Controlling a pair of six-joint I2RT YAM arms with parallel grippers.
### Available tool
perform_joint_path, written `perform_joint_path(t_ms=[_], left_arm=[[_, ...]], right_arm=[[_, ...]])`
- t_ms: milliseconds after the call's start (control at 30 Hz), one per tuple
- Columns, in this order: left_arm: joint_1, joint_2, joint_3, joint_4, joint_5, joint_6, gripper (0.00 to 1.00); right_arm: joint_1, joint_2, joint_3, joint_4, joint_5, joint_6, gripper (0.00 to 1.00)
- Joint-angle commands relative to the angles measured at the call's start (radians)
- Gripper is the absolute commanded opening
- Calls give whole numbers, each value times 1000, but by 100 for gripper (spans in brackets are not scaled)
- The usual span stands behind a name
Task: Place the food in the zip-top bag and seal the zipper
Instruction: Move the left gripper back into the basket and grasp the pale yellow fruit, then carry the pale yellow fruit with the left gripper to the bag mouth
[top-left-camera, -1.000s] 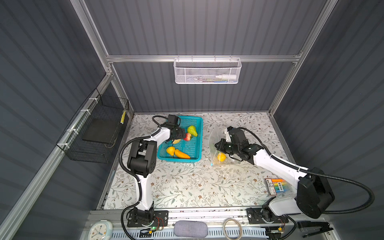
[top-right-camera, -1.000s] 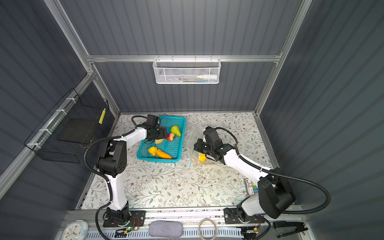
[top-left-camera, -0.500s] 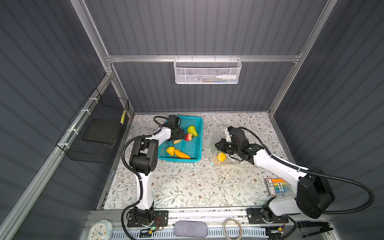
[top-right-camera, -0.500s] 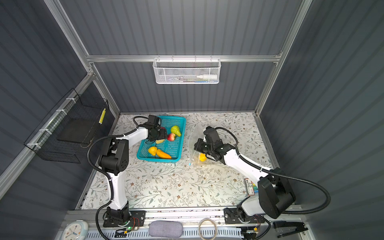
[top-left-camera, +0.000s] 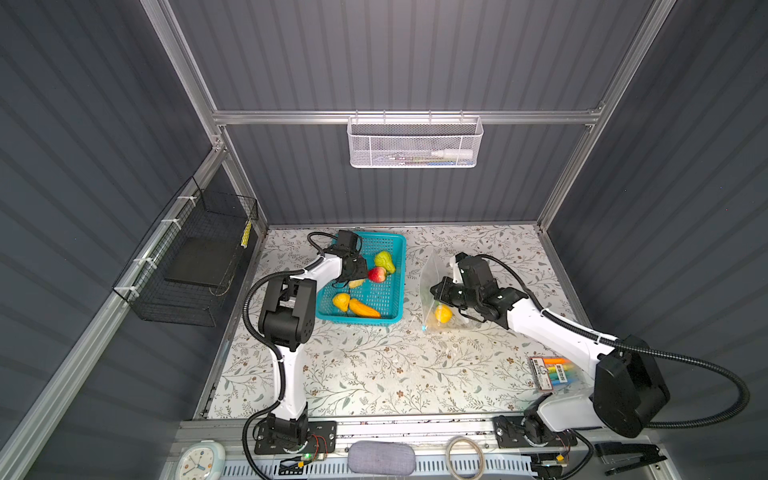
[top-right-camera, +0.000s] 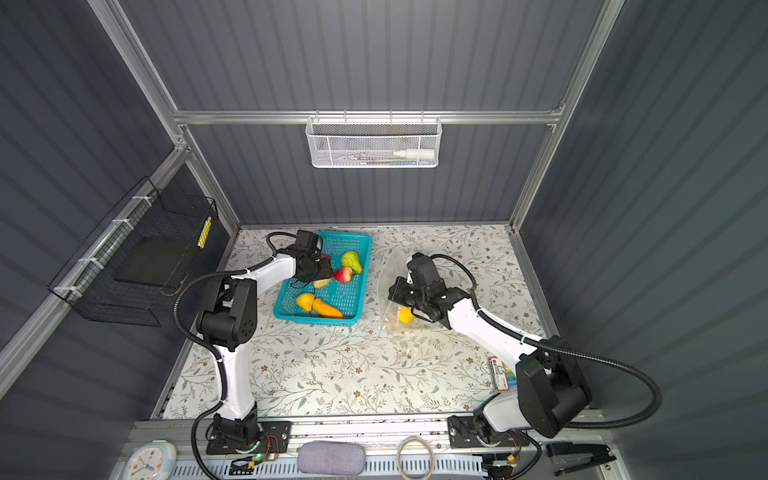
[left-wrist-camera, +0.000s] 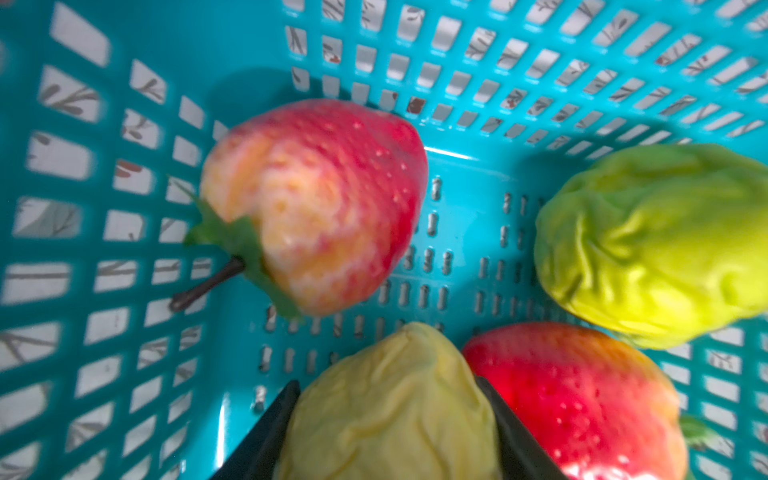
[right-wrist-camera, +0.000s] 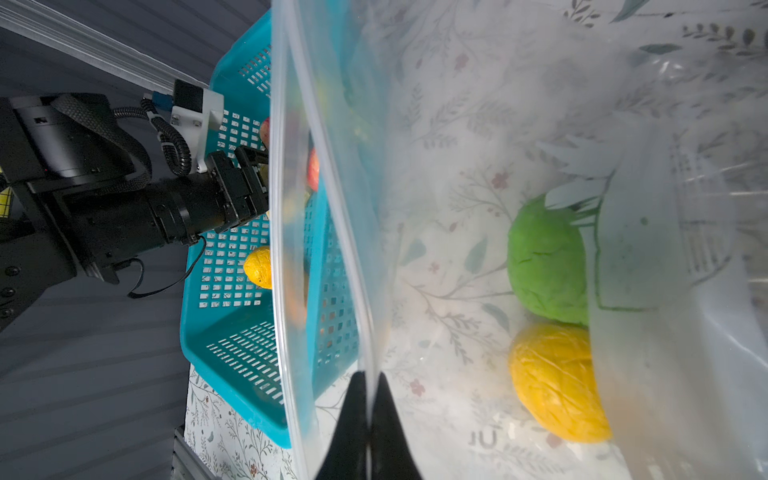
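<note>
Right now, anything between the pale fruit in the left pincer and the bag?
Yes. One strawberry lies beside the pale fruit on the bag side, and the basket wall stands between it and the bag. The right pincer holds the bag's edge up; the left pincer would likely have to lift clear first.

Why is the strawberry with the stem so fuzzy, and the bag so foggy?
Left wrist view: the stemmed strawberry sits too near the lens, so it is out of focus. Right wrist view: the zip-top bag fills most of the picture, and its milky plastic veils part of the green food.
</note>
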Motion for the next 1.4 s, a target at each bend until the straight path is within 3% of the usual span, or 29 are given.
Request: perform_joint_path(t_ms=[0, 267, 400, 567, 1000, 1200, 1367], left_arm=[[5, -135, 0, -14, 41, 16, 59], [4, -336, -61, 65, 239, -22, 59], [4, -422, -138, 174, 386, -92, 60], [-7, -510, -207, 313, 482, -197, 60], [-230, -587, -422, 826, 375, -569, 60], [-258, -596, -503, 985, 279, -632, 59], [-285, -575, -529, 1023, 243, -655, 59]], right_arm=[[-3, -29, -11, 1, 16, 2, 0], [-4, -44, -3, 2, 14, 1, 0], [-4, -58, 6, 7, 4, 2, 0], [-5, -68, 23, 16, -16, 11, 0], [-2, -61, 27, 108, -85, 87, 0], [2, -51, 24, 157, -101, 141, 0], [4, -32, 30, 190, -114, 157, 0]])
